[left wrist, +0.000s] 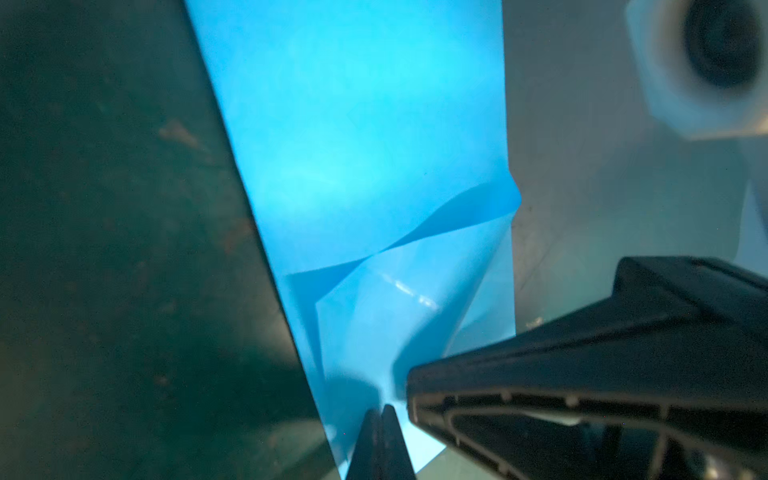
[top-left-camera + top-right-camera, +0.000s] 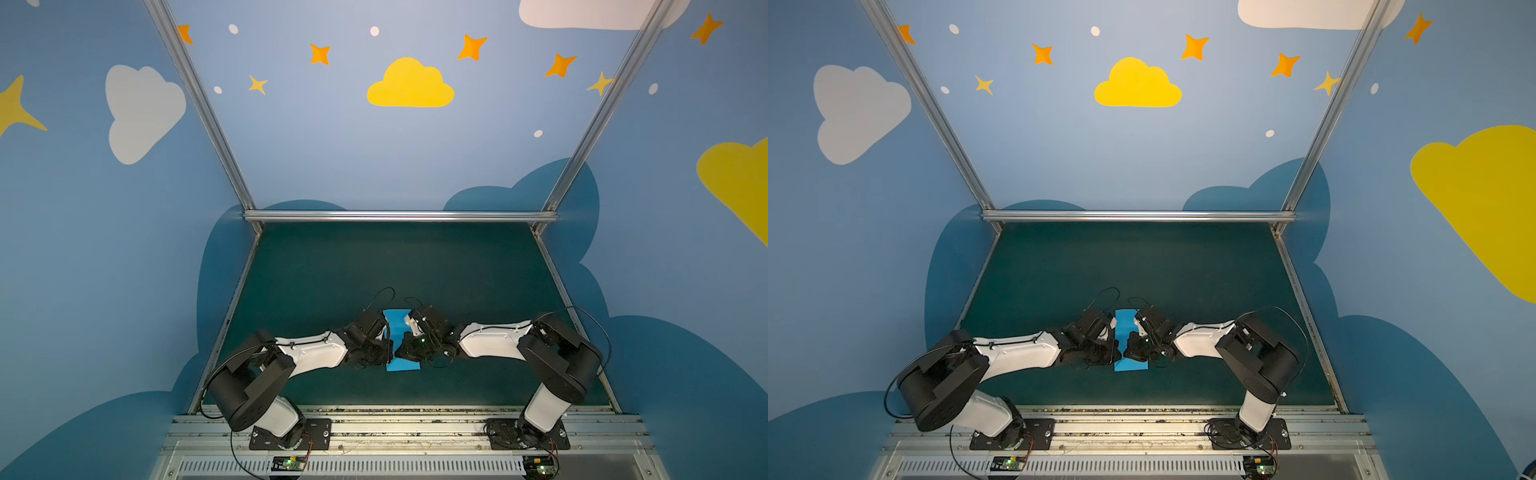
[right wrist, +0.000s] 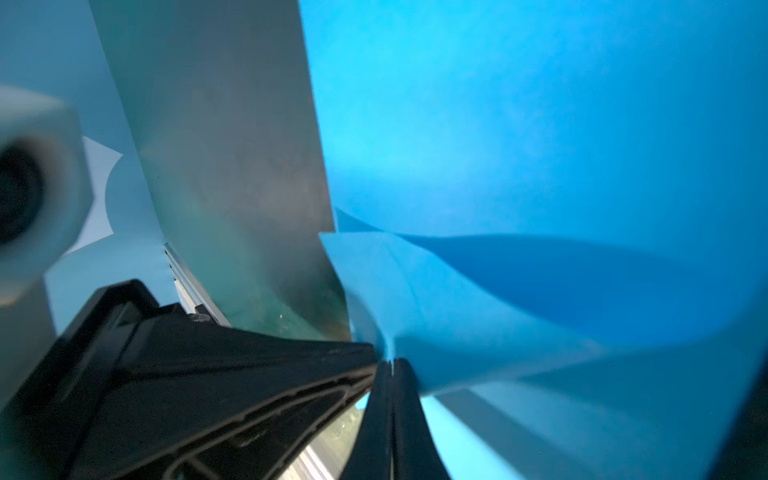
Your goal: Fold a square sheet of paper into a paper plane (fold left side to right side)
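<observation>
Green mat (image 2: pixel 374 266); left pincer (image 1: pixel 380 415), right pincer (image 3: pixel 391 365) pinch half-hidden blue paper (image 2: pixel 402 366).

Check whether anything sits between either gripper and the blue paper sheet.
Nothing visible does. The left gripper and right gripper both have their fingers shut on the thin sky-blue square sheet of paper, which lies partly on the dark green tabletop.

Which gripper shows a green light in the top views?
The right gripper, shut on the square sheet of paper: a small green light glows on its black body. The left gripper shows none.
</observation>
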### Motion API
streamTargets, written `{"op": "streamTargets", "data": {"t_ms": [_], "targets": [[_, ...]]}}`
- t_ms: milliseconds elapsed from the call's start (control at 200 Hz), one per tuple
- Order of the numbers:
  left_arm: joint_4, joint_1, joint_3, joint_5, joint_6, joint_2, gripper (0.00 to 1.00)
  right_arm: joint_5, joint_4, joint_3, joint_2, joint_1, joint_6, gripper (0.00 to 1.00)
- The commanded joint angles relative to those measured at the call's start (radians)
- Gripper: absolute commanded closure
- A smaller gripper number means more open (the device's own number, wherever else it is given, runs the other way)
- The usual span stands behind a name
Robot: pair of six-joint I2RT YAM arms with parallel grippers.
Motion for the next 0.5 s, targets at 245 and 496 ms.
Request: {"op": "streamTargets", "data": {"t_ms": [245, 496], "targets": [[-0.049, -0.006, 0.002, -0.026, 0.019, 0.031, 0.96, 0.018, 0.014, -0.084, 0.016, -0.093, -0.037, 1.00], [-0.053, -0.007, 0.003, -0.027, 0.020, 0.024, 0.96, 0.003, -0.006, -0.121, 0.052, -0.199, -0.082, 1.00]]}}
